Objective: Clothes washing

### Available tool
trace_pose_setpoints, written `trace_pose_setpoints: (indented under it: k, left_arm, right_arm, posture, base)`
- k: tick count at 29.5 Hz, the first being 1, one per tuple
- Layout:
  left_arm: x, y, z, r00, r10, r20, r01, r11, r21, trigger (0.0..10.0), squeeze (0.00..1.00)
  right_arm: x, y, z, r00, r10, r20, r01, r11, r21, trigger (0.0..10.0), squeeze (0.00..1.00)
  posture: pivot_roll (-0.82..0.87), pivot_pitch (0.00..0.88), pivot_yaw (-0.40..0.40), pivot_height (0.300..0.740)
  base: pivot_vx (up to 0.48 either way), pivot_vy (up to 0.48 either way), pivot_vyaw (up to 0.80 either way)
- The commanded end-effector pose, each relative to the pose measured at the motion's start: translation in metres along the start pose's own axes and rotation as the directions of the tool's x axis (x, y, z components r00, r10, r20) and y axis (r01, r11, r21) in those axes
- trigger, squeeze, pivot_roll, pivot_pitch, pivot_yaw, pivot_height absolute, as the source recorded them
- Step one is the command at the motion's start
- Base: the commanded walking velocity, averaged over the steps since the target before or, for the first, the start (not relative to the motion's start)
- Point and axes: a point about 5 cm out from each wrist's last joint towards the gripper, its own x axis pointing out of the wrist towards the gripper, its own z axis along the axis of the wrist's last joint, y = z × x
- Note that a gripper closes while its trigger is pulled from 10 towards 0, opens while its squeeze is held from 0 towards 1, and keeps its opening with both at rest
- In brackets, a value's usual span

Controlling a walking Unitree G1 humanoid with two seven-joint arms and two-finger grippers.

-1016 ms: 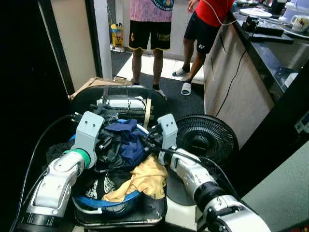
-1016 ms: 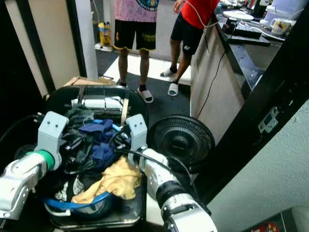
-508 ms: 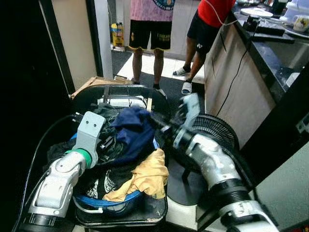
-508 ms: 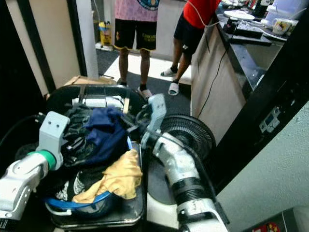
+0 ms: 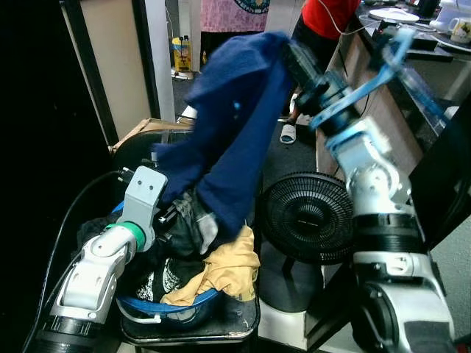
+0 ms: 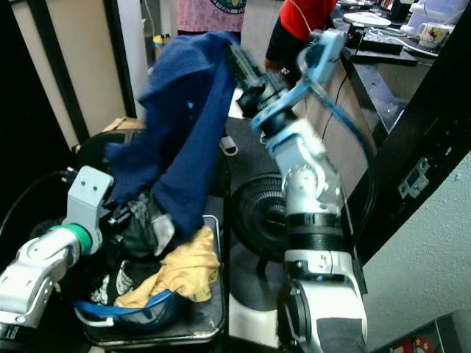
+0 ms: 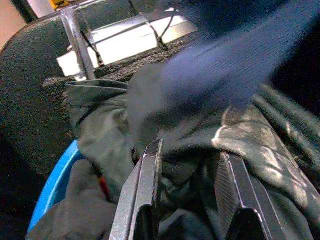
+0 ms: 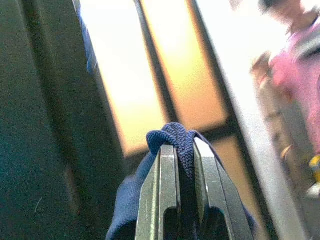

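Observation:
My right gripper (image 5: 291,45) is raised high and shut on a navy blue garment (image 5: 232,125), which hangs from it down to the laundry pile. In the right wrist view the navy cloth (image 8: 181,145) is pinched between the fingers. A blue laundry basket (image 5: 147,307) holds dark clothes and a yellow garment (image 5: 224,268). My left gripper (image 7: 187,180) rests in the pile with its fingers open around a dark grey-green garment (image 7: 200,145). The left arm (image 5: 103,257) reaches in from the left.
A black floor fan (image 5: 305,217) stands right of the basket. A black chair (image 5: 136,143) stands under the basket. Two people (image 5: 235,7) stand in the doorway beyond. A counter (image 5: 412,81) with dishes runs along the right; a dark wall is on the left.
My right arm has swung up from the basket, pulling the navy garment out of the pile and lifting it high. The left arm has barely moved.

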Motion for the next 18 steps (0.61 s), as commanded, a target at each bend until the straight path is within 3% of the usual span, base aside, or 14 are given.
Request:
trace_pose_setpoints:
  k: [1, 2, 8, 13, 16, 17, 18]
  left_arm:
    - [0.001, 0.004, -0.001, 1.0, -0.004, -0.012, 0.004, 1.0, 0.019, 10.0, 0.0]
    - [0.003, 0.007, 0.002, 1.0, -0.007, -0.008, 0.008, 0.999, 0.032, 10.0, 0.0]
    - [0.005, 0.01, 0.005, 1.0, -0.006, -0.001, 0.006, 0.999, 0.038, 10.0, 0.0]
    - [0.004, 0.011, 0.005, 1.0, 0.002, 0.006, -0.002, 1.0, 0.031, 10.0, 0.0]
    - [0.003, 0.011, 0.006, 1.0, 0.014, 0.025, -0.014, 1.0, 0.006, 10.0, 0.0]
    - [0.001, 0.01, 0.009, 0.997, 0.044, 0.063, -0.041, 0.998, -0.046, 10.0, 0.0]
    - [0.0, 0.01, 0.011, 0.995, 0.061, 0.074, -0.055, 0.996, -0.073, 10.0, 0.0]
  right_arm:
    - [0.007, 0.0, 0.034, 0.987, -0.03, 0.157, 0.043, 0.996, -0.08, 0.0, 0.0]
    - [0.007, -0.005, 0.047, 0.972, -0.088, 0.218, 0.119, 0.984, -0.132, 0.0, 0.0]
    - [0.009, -0.009, 0.057, 0.96, -0.123, 0.251, 0.16, 0.978, -0.132, 0.0, 0.0]
    - [0.024, 0.007, 0.087, 0.944, -0.036, 0.327, 0.095, 0.981, -0.167, 0.0, 0.0]
    - [0.023, 0.005, 0.082, 0.953, -0.041, 0.3, 0.109, 0.971, -0.214, 0.0, 0.0]
    - [0.014, -0.002, 0.059, 0.976, -0.08, 0.204, 0.135, 0.953, -0.271, 0.0, 0.0]
    - [0.009, -0.006, 0.048, 0.981, -0.106, 0.161, 0.15, 0.944, -0.293, 3.4, 0.0]
  posture:
    - [0.06, 0.03, 0.09, 0.74]
    - [0.07, 0.029, 0.098, 0.74]
    - [0.07, 0.032, 0.108, 0.74]
    - [0.06, 0.038, 0.091, 0.74]
    - [0.06, 0.04, 0.084, 0.74]
    - [0.06, 0.042, 0.067, 0.74]
    - [0.05, 0.043, 0.059, 0.74]
  base:
    - [0.0, 0.0, 0.0]
    - [0.0, 0.0, 0.0]
    - [0.0, 0.0, 0.0]
    - [0.0, 0.0, 0.0]
    - [0.0, 0.0, 0.0]
    - [0.0, 0.0, 0.0]
    - [0.0, 0.0, 0.0]
